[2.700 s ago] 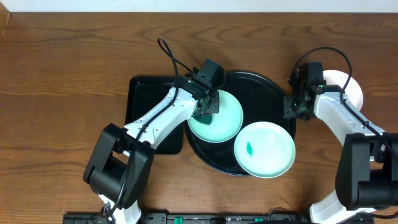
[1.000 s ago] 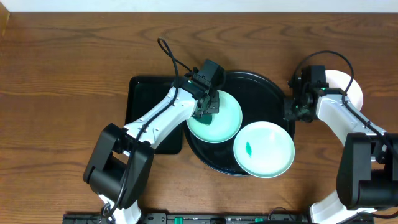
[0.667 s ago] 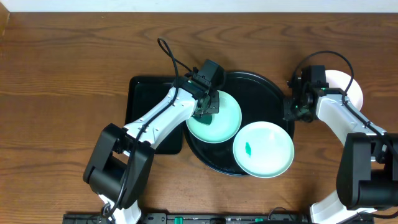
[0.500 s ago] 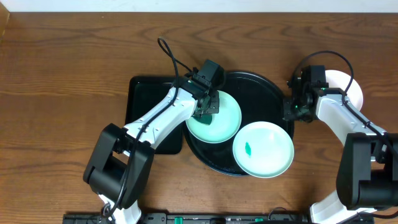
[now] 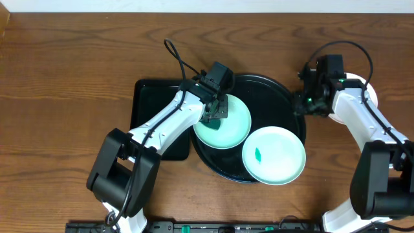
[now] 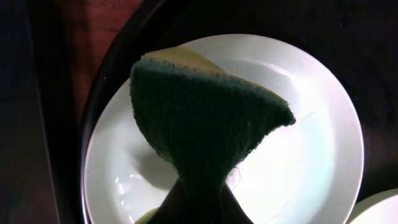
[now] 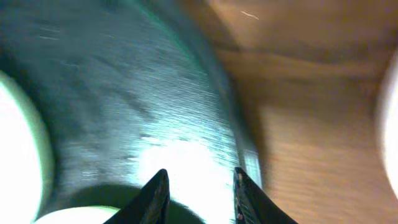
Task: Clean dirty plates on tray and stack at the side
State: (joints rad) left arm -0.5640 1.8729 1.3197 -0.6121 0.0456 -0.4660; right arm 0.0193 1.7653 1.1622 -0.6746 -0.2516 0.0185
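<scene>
Table point(image 5: 65, 97): tray point(image 5: 272, 87) mid. On tray: rear plate point(image 5: 236, 126), mint; front plate point(image 5: 274, 155) w/ green smear point(image 5: 259, 155). White plate point(image 5: 363, 87) off tray, R side. L end effector point(image 5: 217, 110) clamped on sponge point(image 6: 199, 118) over rear plate. R end effector point(image 7: 200, 173) part-open, empty, over tray's R rim.

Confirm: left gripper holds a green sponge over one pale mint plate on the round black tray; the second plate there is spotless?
No: the second pale round plate bears a small green smear, seen in the overhead view. The rest holds.

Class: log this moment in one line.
left end effector: shut on sponge over mint plate | right end effector: open over tray rim
</scene>
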